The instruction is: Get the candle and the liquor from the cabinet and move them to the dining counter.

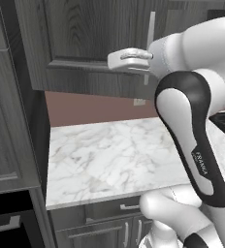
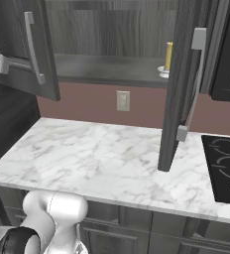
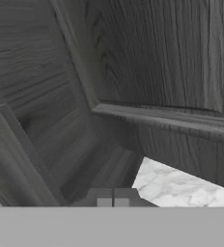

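Note:
The cabinet (image 2: pixel 112 34) stands with both doors swung wide. On its shelf at the right, the slim yellowish candle (image 2: pixel 168 54) stands upright on a small silvery base, partly hidden by the right door (image 2: pixel 179 84). The liquor and the dining counter are out of view. My gripper (image 3: pixel 113 198) is shut with its fingertips together and nothing between them. It points at the panelled face of the left door (image 1: pixel 85 38). My white hand (image 1: pixel 129 60) hovers by that door's lower edge, just left of its silver bar handle (image 1: pixel 151 34), far left of the candle.
A marble counter (image 1: pixel 114 155) with a maroon backsplash (image 2: pixel 102 106) and a wall outlet (image 2: pixel 123 100) runs below the cabinet. A black stovetop (image 2: pixel 226 168) lies at its right end. A tall dark cabinet (image 1: pixel 8 121) borders the left. Drawer fronts (image 1: pixel 109 213) sit under the counter.

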